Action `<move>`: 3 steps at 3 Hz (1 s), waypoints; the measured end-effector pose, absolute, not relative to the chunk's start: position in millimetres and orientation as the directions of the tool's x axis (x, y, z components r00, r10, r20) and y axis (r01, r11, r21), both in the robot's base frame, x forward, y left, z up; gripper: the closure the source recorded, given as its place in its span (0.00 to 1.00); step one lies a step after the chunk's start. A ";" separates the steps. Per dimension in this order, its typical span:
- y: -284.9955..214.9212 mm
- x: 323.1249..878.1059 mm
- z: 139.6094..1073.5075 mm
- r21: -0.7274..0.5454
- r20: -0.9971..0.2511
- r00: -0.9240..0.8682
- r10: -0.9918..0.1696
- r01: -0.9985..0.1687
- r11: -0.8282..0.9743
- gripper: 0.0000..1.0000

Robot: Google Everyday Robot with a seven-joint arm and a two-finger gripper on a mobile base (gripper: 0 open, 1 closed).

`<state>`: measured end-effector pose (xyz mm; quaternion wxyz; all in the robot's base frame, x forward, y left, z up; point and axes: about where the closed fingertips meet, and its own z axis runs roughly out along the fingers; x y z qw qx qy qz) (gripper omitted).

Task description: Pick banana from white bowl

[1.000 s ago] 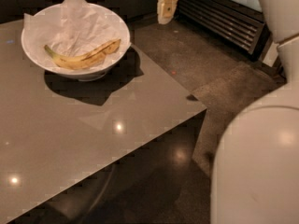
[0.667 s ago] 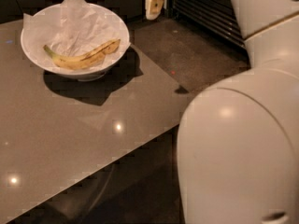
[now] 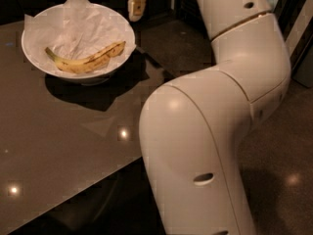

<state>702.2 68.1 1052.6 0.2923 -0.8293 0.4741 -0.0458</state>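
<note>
The banana (image 3: 87, 60) is yellow with dark streaks and lies along the front of the white bowl (image 3: 34, 58), stem to the left. The bowl is lined with crumpled white paper (image 3: 83, 28) and stands at the back left of the grey table (image 3: 58, 151). My gripper (image 3: 136, 4) hangs at the top of the view, just right of and above the bowl's right rim, apart from the banana. Only its pale lower end shows.
My large white arm (image 3: 210, 126) fills the right half of the view and hides the table's right edge and the floor behind it. A dark slatted unit (image 3: 183, 6) stands at the back. The dark floor (image 3: 293, 170) shows at the right.
My arm has swung left and now covers much more of the view. The gripper has moved left toward the bowl's right rim. The banana and bowl have not moved.
</note>
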 end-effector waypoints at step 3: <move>107.7 709.6 1016.1 -0.484 -0.273 0.599 -0.753 -0.762 -0.431 0.38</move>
